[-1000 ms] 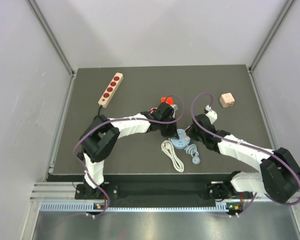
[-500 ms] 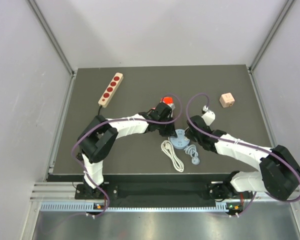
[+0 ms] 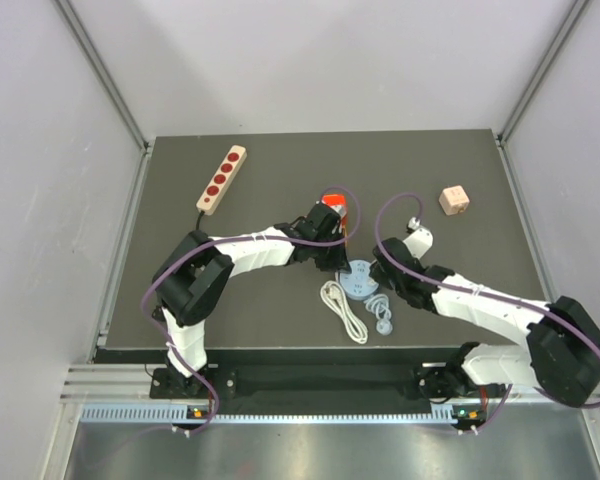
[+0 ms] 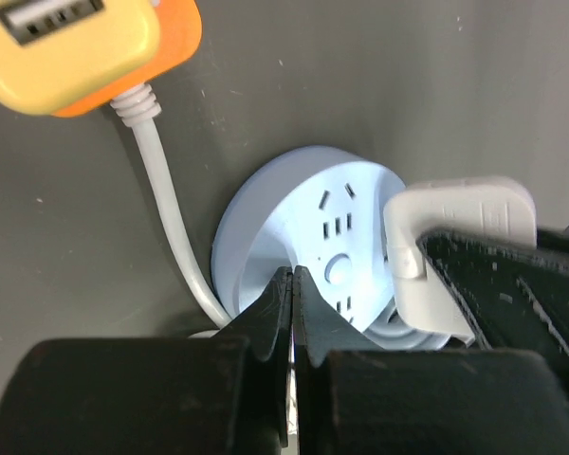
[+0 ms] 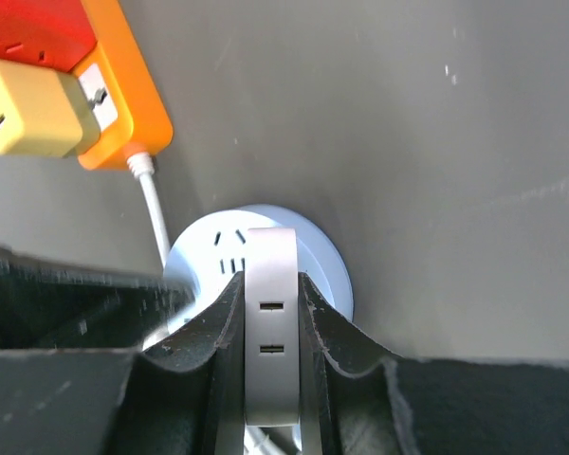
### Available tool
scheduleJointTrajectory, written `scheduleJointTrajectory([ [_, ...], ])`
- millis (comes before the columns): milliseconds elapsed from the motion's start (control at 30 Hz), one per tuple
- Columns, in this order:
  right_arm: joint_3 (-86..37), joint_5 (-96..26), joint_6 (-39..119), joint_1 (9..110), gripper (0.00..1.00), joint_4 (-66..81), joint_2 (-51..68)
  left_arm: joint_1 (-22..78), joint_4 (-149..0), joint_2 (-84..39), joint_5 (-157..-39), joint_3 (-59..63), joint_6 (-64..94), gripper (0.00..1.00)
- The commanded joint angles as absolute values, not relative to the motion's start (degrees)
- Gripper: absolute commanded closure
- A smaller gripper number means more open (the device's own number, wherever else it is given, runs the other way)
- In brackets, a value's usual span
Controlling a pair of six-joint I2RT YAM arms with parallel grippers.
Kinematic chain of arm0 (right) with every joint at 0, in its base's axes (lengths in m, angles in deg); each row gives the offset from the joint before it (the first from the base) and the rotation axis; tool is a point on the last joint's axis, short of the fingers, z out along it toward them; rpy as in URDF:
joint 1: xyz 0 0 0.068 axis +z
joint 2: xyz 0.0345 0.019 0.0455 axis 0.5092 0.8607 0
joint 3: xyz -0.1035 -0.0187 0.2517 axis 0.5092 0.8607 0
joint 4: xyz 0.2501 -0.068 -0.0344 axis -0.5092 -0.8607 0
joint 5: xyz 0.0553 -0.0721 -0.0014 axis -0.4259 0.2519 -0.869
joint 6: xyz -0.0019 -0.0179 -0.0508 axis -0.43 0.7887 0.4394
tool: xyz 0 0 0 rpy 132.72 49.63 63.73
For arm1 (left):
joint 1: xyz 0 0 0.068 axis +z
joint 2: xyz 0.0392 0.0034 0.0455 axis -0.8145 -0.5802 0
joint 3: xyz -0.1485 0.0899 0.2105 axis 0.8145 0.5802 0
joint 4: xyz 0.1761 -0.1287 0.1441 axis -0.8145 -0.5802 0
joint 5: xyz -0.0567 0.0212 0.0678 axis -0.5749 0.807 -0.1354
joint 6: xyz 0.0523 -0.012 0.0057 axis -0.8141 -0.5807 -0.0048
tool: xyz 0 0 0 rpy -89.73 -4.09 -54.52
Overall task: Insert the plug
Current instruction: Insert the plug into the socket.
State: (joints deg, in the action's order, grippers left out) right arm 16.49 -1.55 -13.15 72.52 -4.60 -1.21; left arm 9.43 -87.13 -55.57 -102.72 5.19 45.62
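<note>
The plug (image 5: 28, 28), a red block, sits on an orange power strip (image 5: 123, 95) beside a yellow adapter (image 5: 28, 104); the top view shows only a sliver of the plug (image 3: 332, 199) behind my left wrist. My right gripper (image 5: 270, 280) is shut on a white flat adapter block (image 5: 270, 332), held upright over a round pale blue socket (image 5: 308, 256). My left gripper (image 4: 292, 275) is shut with nothing in it, its tips at the near rim of the same round socket (image 4: 294, 227). The right gripper's white adapter block (image 4: 455, 237) shows at the right of the left wrist view.
A wooden power strip (image 3: 221, 179) with red sockets lies at the far left. A wooden cube (image 3: 454, 201) sits at the far right. A coiled white cable (image 3: 345, 310) and a pale blue cable coil (image 3: 383, 312) lie in front of the round socket (image 3: 360, 278).
My left wrist has shifted slightly left and now covers more of the red plug. The right forearm has swung a little, and the pale blue cable coil has moved slightly with it.
</note>
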Motion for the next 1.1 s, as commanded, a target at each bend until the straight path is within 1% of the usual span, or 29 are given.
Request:
scheduleJointTrajectory([
  [0, 24.2, -9.3, -16.7, 76.9, 1.0, -18.9, -1.4, 10.2, -94.0, -58.8, -92.9, 7.2, 41.7, 1.0],
  [167, 28.3, -9.5, -24.3, 79.7, 1.0, -12.5, -5.4, 10.6, -96.5, -59.3, -90.5, 3.8, 40.9, 1.0],
  [367, 27.1, -5.7, -27.3, 81.4, 1.0, -18.6, -7.9, 10.7, -97.3, -58.5, -91.0, 3.5, 41.0, 1.0],
  [567, 29.3, -5.8, -28.6, 81.8, 1.0, -17.7, -10.4, 10.5, -96.4, -51.3, -92.4, 3.8, 40.8, 1.0],
  [700, 29.2, -5.1, -28.8, 81.8, 1.0, -17.6, -10.6, 10.2, -96.5, -48.4, -94.8, 3.0, 41.4, 1.0],
  [867, 29.5, -5.1, -29.2, 81.8, 1.0, -16.3, -11.1, 8.8, -90.5, -44.8, -102.5, 6.7, 43.6, 1.0],
  [933, 29.5, -5.0, -29.4, 81.8, 1.0, -16.2, -11.0, 8.4, -88.6, -44.6, -105.4, 9.0, 44.7, 1.0],
  [1067, 30.0, -5.1, -29.9, 81.8, 1.0, -15.9, -11.6, 6.6, -86.3, -46.3, -105.5, 11.9, 46.5, 1.0],
])
